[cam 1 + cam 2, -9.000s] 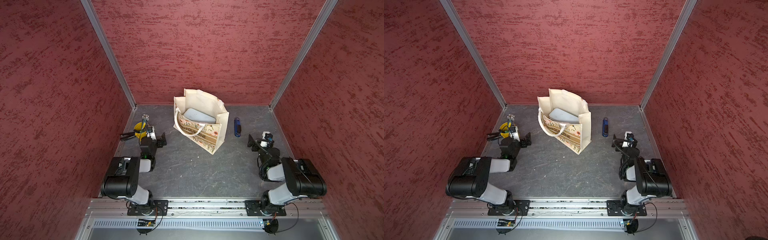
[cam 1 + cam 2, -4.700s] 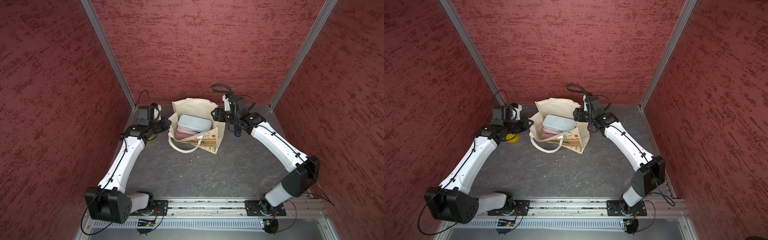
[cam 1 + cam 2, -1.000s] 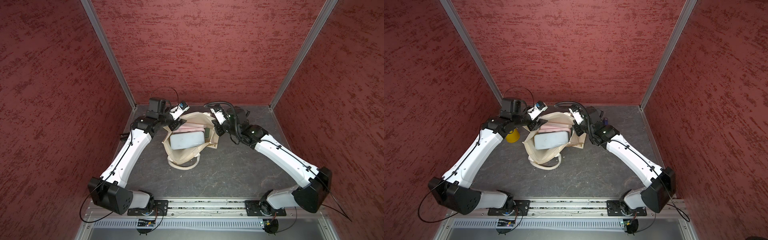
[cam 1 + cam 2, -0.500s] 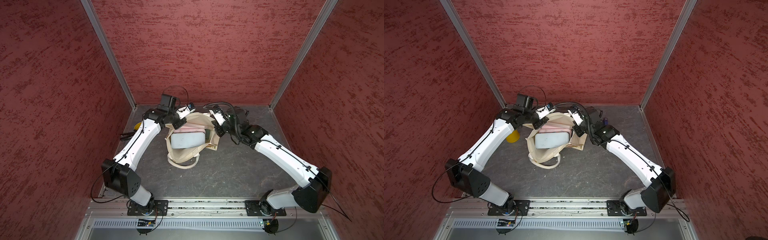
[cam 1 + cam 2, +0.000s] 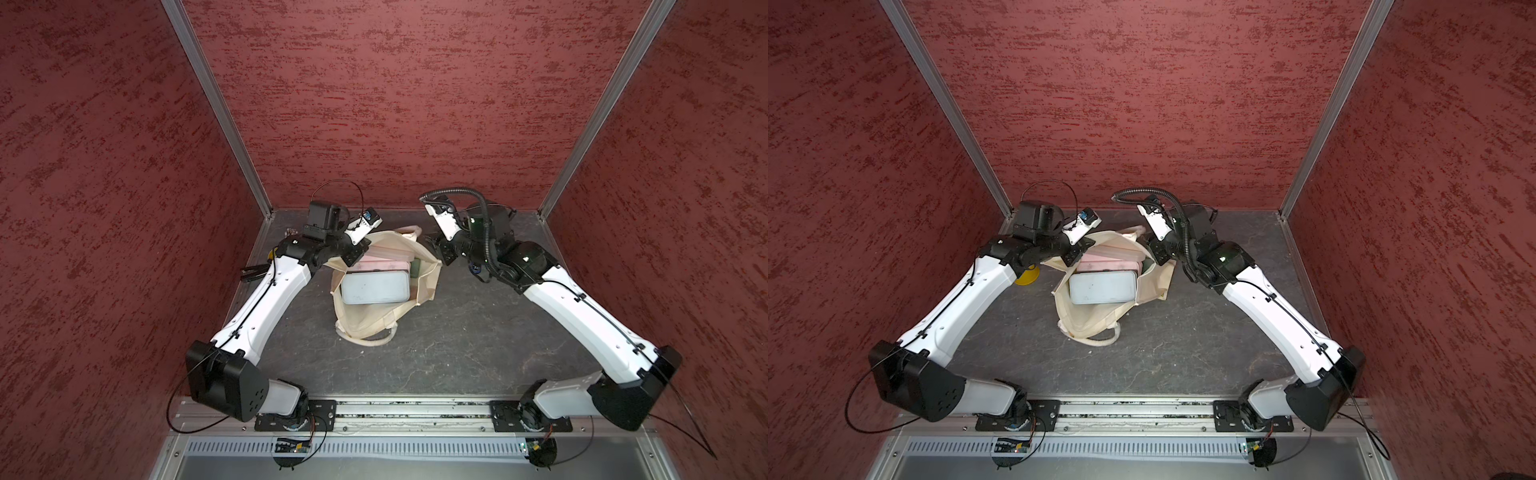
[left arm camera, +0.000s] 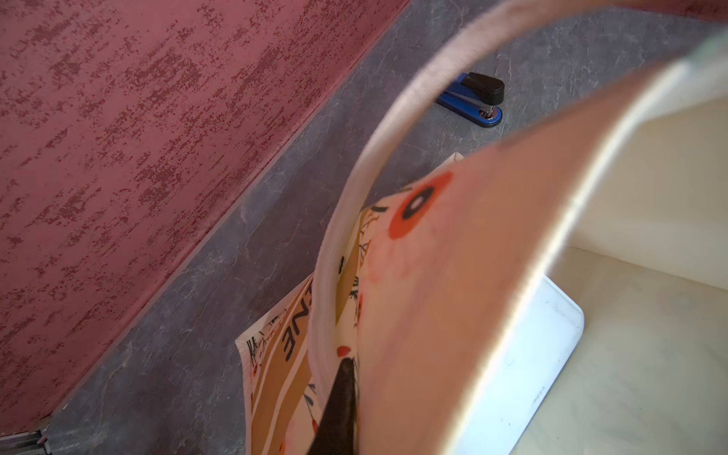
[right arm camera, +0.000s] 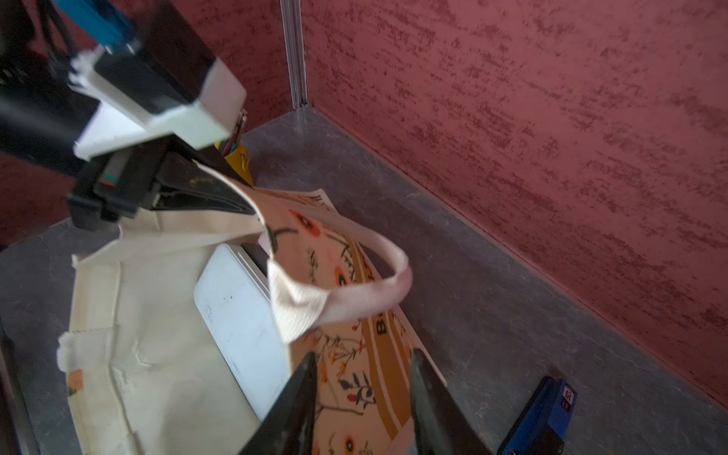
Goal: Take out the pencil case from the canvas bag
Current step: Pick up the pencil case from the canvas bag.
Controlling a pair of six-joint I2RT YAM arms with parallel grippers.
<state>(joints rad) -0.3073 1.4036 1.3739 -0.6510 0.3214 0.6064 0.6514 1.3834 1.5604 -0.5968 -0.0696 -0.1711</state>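
The canvas bag (image 5: 365, 320) (image 5: 1088, 316) lies slumped on the table with its mouth open. Inside shows a pale blue-grey rounded case, which I take for the pencil case (image 5: 374, 287) (image 5: 1102, 286) (image 7: 240, 315). A pink flat item (image 5: 386, 262) lies behind it. My left gripper (image 5: 353, 253) (image 7: 236, 201) is shut on the bag's rim by the handle (image 7: 354, 299); fabric hides most of it in the left wrist view. My right gripper (image 7: 362, 378) (image 5: 436, 249) stands open at the opposite rim, the printed panel (image 7: 366, 398) showing between its fingers.
A blue stapler (image 6: 472, 98) (image 7: 539, 417) lies on the table to the right of the bag, by my right gripper. A yellow pen holder (image 5: 1026, 277) stands behind my left arm by the left wall. Red walls close in three sides.
My left gripper has closed on the bag's rim. My right gripper, shut on the opposite rim a moment ago, has opened. The bag has stayed slumped in place.
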